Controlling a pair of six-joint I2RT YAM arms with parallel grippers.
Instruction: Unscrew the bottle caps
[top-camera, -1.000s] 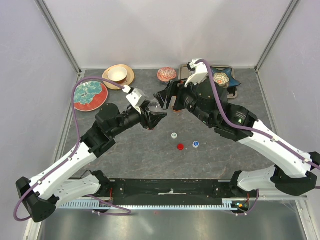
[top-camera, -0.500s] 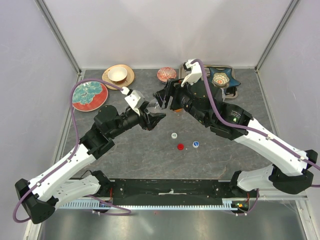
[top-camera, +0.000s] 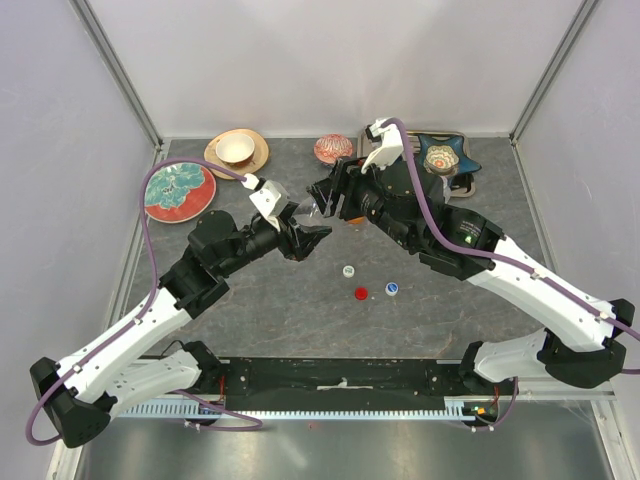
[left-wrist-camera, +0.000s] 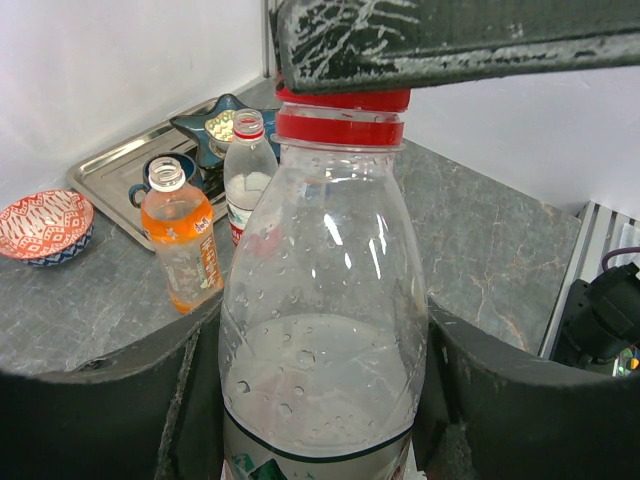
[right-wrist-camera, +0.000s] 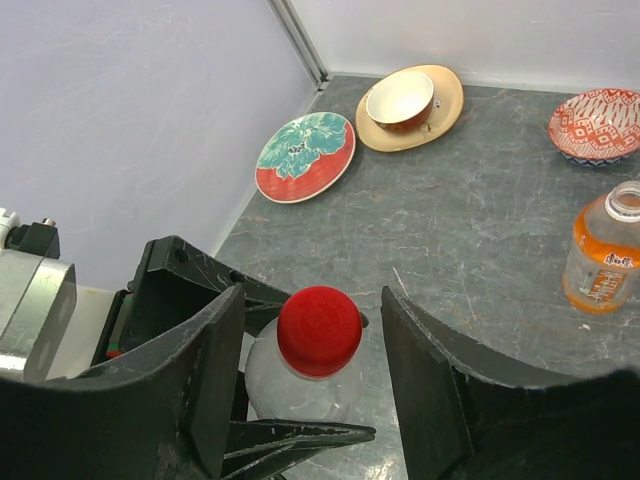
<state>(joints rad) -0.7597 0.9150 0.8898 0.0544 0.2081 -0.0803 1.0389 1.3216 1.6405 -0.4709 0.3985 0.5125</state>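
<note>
My left gripper (top-camera: 311, 237) is shut on the body of a clear bottle (left-wrist-camera: 322, 330) with a red cap (right-wrist-camera: 320, 330) and holds it upright. My right gripper (top-camera: 328, 196) is open, its fingers (right-wrist-camera: 205, 380) on either side of the red cap with a gap on each side. An orange bottle (left-wrist-camera: 185, 245) stands uncapped behind it, also in the right wrist view (right-wrist-camera: 603, 258). A second clear bottle (left-wrist-camera: 249, 172) with a red neck ring stands beside the orange one. I cannot see a fourth bottle.
Loose white (top-camera: 348, 271), red (top-camera: 361, 293) and blue (top-camera: 392, 289) caps lie on the table. At the back are a red-green plate (top-camera: 178, 190), a bowl on a tan plate (top-camera: 236, 150), a patterned red bowl (top-camera: 333, 148) and a tray (left-wrist-camera: 110, 172) with a blue star dish (top-camera: 443, 157).
My right gripper shifted slightly left and back over the bottle a second ago, then held still. My left gripper has kept its grip.
</note>
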